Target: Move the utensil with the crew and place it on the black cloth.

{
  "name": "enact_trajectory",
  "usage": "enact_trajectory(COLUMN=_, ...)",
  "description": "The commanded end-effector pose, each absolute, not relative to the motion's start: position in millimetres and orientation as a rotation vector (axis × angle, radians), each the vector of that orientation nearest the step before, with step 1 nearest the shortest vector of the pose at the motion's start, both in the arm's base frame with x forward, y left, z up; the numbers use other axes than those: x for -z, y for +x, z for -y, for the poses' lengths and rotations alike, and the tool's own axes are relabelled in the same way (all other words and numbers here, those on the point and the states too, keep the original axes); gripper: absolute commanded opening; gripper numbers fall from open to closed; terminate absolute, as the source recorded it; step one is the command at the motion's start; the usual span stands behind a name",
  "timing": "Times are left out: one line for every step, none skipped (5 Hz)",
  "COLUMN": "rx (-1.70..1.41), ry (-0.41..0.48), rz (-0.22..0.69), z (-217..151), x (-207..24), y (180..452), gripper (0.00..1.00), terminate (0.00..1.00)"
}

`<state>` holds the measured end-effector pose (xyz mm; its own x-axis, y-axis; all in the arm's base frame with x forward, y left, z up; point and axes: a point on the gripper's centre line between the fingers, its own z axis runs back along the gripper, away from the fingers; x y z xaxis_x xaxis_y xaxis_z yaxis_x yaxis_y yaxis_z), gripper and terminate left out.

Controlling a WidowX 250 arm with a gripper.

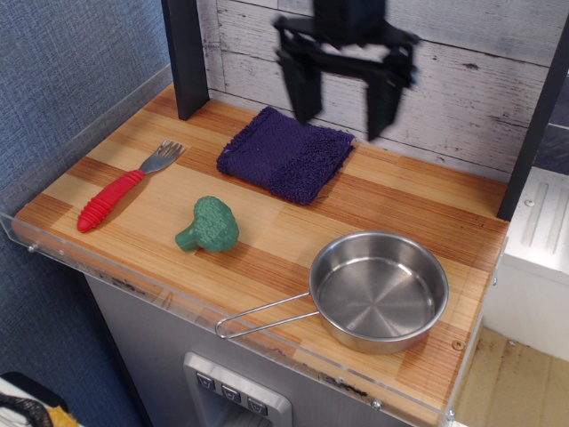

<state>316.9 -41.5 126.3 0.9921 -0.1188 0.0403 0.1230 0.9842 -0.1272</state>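
Four things lie on the wooden counter, and nearest the front edge is the pan, a small round steel one standing upright and empty at the front right. Its thin wire loop handle points left and toward the front, ending close to the clear plastic lip that runs along the counter's edge. Further in, left of the middle, sits a green broccoli, well apart from the pan. Left of that a fork with a red handle lies at a slant, its metal tines pointing toward the back. Behind the broccoli, near the white plank wall, the dark purple cloth lies flat and folded, with nothing on it. Above the cloth's far right corner hangs the black gripper, slightly blurred, its two jaws spread wide and holding nothing. The pan is well apart from those jaws, lower in the view and to the right of them, with bare wood between it and the cloth.
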Motion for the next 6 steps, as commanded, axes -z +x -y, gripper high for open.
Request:
enact_trajectory(rx=0.159, ry=-0.129, rz=0.032, z=90.7, x=-94.6, y=321.0, gripper=1.00, terminate=0.00)
enact_trajectory(rx=0.177, ry=-0.051, rz=0.034, z=98.9, x=-72.2, y=315.2, gripper=1.00, terminate=0.00)
enact_trajectory(rx=0.178, ry=0.008, rz=0.044, z=96.0, x=-58.8, y=311.8, gripper=1.00, terminate=0.00)
enact_trajectory(rx=0.212, ry=0.038, rz=0.046, z=89.6, x=-59.2, y=308.2, gripper=1.00, terminate=0.00)
enact_trajectory(rx=0.250, ry=0.034, rz=0.051, z=77.1, x=-66.9, y=304.5, gripper=1.00, terminate=0.00)
enact_trajectory(rx=0.260, ry=0.032, rz=0.033, z=59.6, x=-70.1, y=297.7, gripper=1.00, terminate=0.00)
